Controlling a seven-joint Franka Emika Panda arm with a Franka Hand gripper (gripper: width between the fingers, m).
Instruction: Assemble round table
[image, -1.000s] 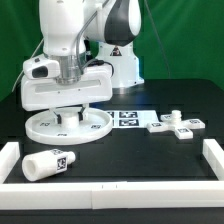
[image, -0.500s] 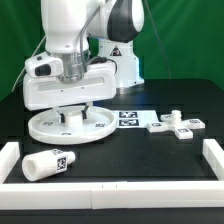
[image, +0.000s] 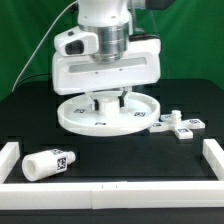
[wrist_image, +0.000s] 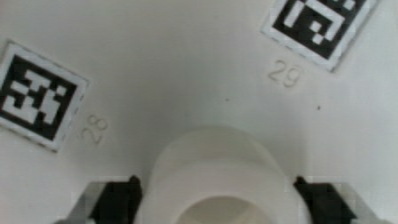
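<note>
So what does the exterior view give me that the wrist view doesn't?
Only the exterior view: the leg lying on its side near the front, a cross-shaped part at the exterior view's right, the rails, and the whole outline of the disc. Only the wrist view: the small printed numbers beside two tags on the disc face. Both: the gripper closed on the disc's hub.
</note>
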